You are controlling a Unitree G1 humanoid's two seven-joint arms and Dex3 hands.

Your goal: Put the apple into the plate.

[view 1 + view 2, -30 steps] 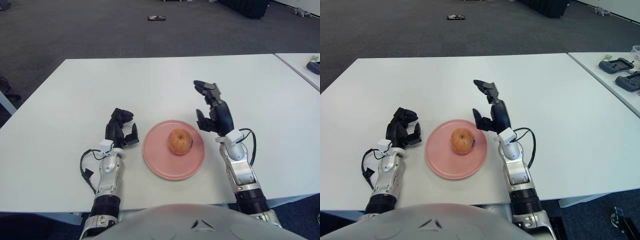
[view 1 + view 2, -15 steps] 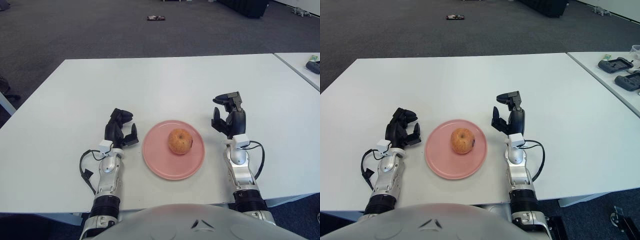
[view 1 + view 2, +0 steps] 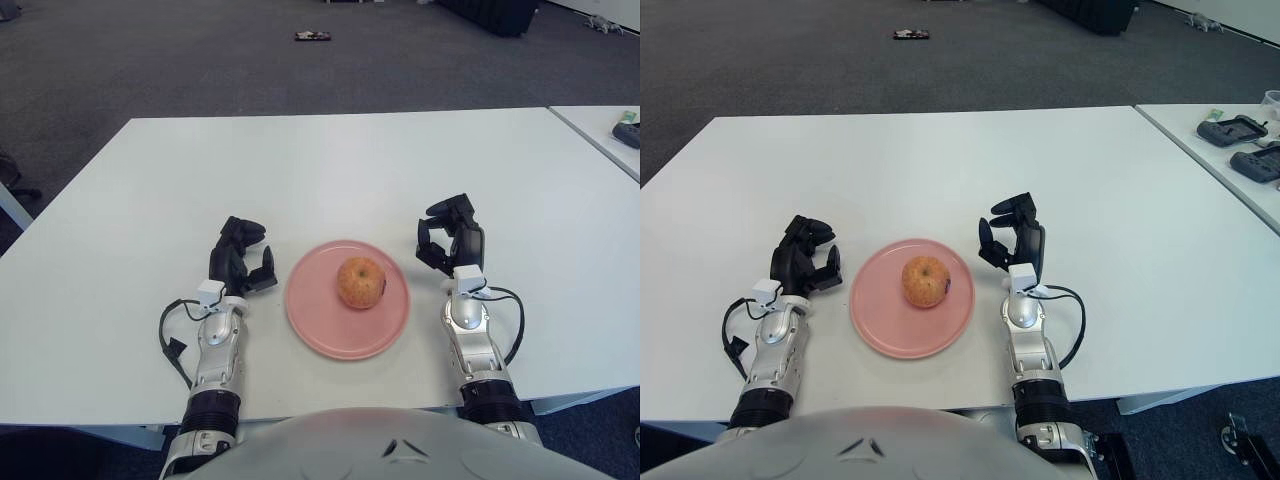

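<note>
A yellow-red apple (image 3: 361, 282) sits upright near the middle of a pink plate (image 3: 320, 318) on the white table. My right hand (image 3: 448, 233) rests just right of the plate, fingers loosely curled and holding nothing, apart from the apple. My left hand (image 3: 243, 254) is parked on the table just left of the plate, fingers relaxed and empty.
The white table (image 3: 300, 170) stretches wide behind the plate. A second table (image 3: 1230, 140) at the right carries dark devices (image 3: 1232, 129). A small dark object (image 3: 312, 37) lies on the grey carpet far behind.
My right hand has pulled back from the apple, moved right and down off the plate, and settled beside it with fingers relaxed. The apple stays on the plate. The left hand has not moved.
</note>
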